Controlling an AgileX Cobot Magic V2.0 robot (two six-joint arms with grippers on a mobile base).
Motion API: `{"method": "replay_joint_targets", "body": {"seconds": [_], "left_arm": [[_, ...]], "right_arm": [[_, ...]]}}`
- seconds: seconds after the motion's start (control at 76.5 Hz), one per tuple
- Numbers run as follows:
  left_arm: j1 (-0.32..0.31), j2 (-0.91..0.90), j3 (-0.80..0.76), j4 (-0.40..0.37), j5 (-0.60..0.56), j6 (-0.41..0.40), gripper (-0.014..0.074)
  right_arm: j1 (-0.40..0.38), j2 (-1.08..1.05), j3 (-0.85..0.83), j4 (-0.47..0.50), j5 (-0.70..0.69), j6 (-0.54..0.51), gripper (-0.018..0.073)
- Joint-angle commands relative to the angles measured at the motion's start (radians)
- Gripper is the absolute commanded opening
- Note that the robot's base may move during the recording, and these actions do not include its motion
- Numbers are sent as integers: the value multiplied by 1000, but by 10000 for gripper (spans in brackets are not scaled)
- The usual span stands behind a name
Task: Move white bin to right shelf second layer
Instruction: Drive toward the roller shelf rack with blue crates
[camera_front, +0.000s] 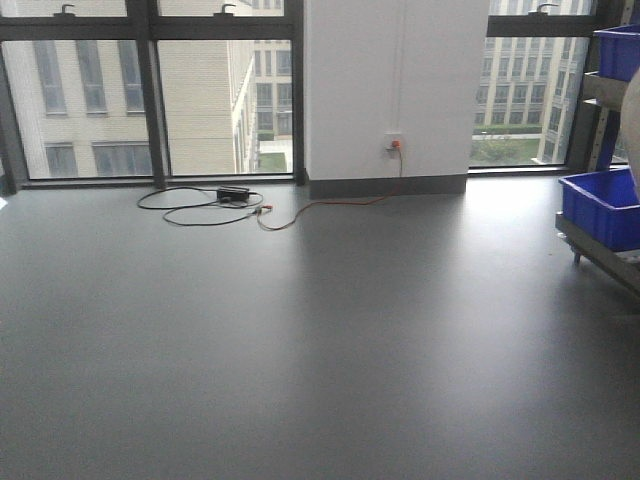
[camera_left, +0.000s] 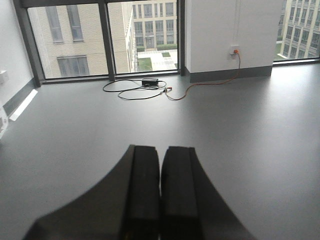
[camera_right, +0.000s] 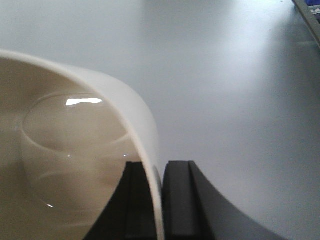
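- White bin (camera_right: 75, 160) — shown with certainty only in the right wrist view. It has a glossy cream interior and a rounded base, and its curved rim fills the left half of the frame. It is held above the grey floor (camera_right: 240, 100).
- Right gripper (camera_right: 161, 172) — clamped on the bin's wall. One dark finger sits inside the tub and the other outside, with the rim running up between them.
- Left gripper (camera_left: 161, 155) — shown only in the left wrist view. Its two black fingers (camera_left: 145, 190) are pressed flat together with nothing between them, so it is closed and empty, and it points over bare floor.
- Front view, extreme right edge — a pale blurred curve may be the bin's side, but it is too cropped to confirm.
- Shelf rack (camera_front: 600, 255) — visible in the front view, at the right edge, with a sliver in the right wrist view's top right corner.
  - One blue crate (camera_front: 600, 205) stands on a low level and an upper blue crate (camera_front: 620, 50) sits higher up.
  - Rollers cannot be made out, and it cannot be told which level is the second layer.
- Black cable and adapter (camera_front: 233, 193) — looped on the floor below the windows (camera_front: 200, 100), with an orange lead (camera_front: 350, 203) running to a wall socket (camera_front: 393, 145).
  - The front and left wrist views both show these; the right wrist view shows only bin, fingers, floor and a sliver of the rack.
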Motion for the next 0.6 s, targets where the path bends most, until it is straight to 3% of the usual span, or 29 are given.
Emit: {"method": "replay_joint_targets", "body": {"seconds": [0.0, 0.588], "left_arm": [[-1, -16, 37, 0, -87, -5, 85], [-1, -16, 37, 0, -87, -5, 85]], "right_arm": [[-5, 6, -31, 9, -87, -4, 48], [-4, 6, -31, 9, -86, -4, 48]]}}
